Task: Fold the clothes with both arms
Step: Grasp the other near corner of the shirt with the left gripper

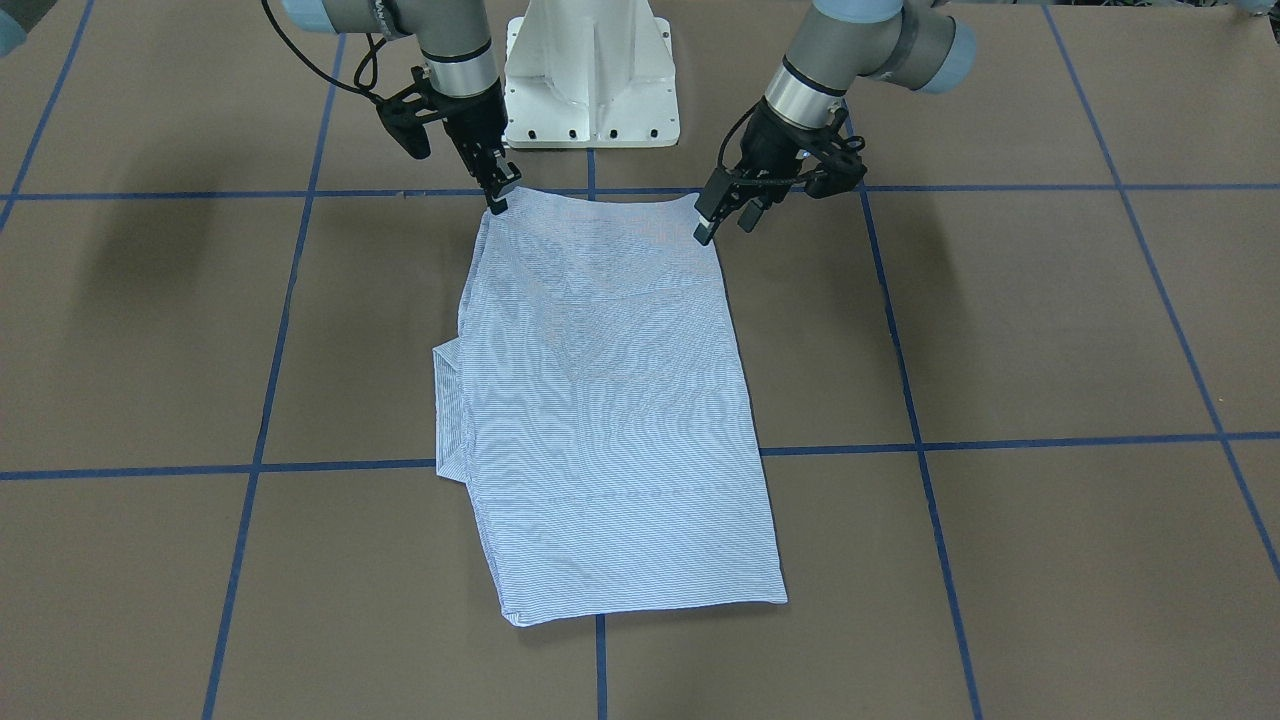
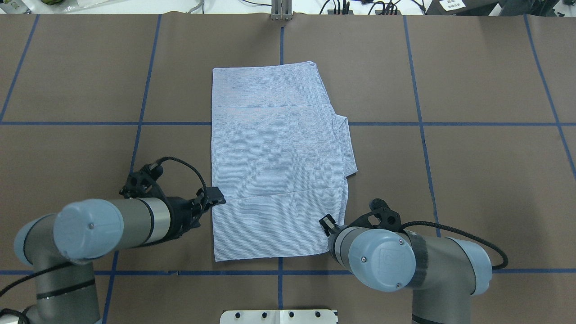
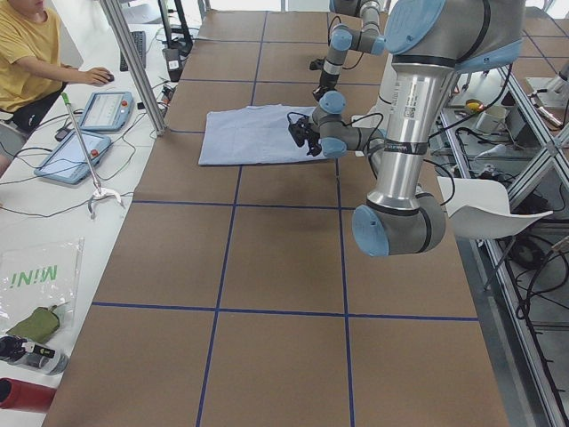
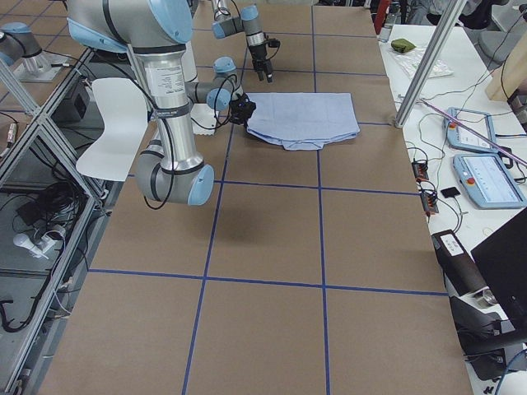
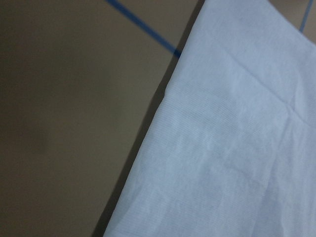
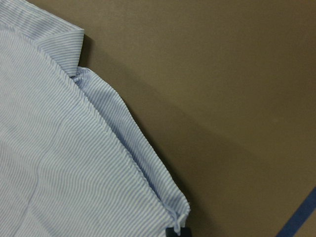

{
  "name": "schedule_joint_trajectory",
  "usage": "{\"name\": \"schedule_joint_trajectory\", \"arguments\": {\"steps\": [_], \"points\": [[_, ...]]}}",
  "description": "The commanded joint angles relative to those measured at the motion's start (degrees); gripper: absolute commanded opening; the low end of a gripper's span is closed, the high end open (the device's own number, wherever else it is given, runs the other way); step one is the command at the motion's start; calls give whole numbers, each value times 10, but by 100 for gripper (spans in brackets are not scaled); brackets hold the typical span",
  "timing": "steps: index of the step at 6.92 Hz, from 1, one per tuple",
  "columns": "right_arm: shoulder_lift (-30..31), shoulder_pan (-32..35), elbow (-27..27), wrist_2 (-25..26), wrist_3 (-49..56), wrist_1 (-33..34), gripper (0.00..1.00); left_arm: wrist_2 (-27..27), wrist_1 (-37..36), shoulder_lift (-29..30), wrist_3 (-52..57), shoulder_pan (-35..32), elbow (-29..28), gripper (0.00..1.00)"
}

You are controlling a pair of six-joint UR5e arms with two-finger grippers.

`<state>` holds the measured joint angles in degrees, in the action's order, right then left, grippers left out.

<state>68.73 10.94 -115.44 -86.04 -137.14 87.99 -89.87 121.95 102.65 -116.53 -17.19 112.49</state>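
Shirt (image 1: 610, 400) lies flat on the brown table (image 1: 1000, 330), folded into a long shape, with one end close to the robot. The left gripper (image 1: 724, 222) hangs by one corner of that end with its jaws apart, holding nothing. The right gripper (image 1: 497, 195) touches the other corner. Its jaws look close together, but I cannot tell if they pinch any cloth. If only one corner gets grabbed, the shirt could twist when lifted. If a gripper catches just the top layer, the fold could come undone.

brown table (image 2: 450, 180), blue grid lines (image 2: 450, 123), folded shirt (image 2: 274, 162) flat
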Motion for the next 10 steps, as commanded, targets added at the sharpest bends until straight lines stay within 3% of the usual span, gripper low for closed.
{"name": "schedule_joint_trajectory", "arguments": {"steps": [1, 5, 6, 7, 10], "points": [[-2, 0, 0, 0, 0, 1, 0, 35, -3, -3, -41, 63, -10, 75], [-4, 0, -3, 0, 1, 1, 0, 36, -2, 1, -56, 78, -25, 56], [-4, 0, -5, -1, 1, 1, 0, 36, -2, 1, -56, 78, -25, 35], [-4, 0, -6, 0, 1, 2, 0, 36, -2, -1, -57, 78, -24, 4], [2, 2, -14, 0, 0, 1, 0, 35, -2, -3, -57, 76, -6, 0]]}}
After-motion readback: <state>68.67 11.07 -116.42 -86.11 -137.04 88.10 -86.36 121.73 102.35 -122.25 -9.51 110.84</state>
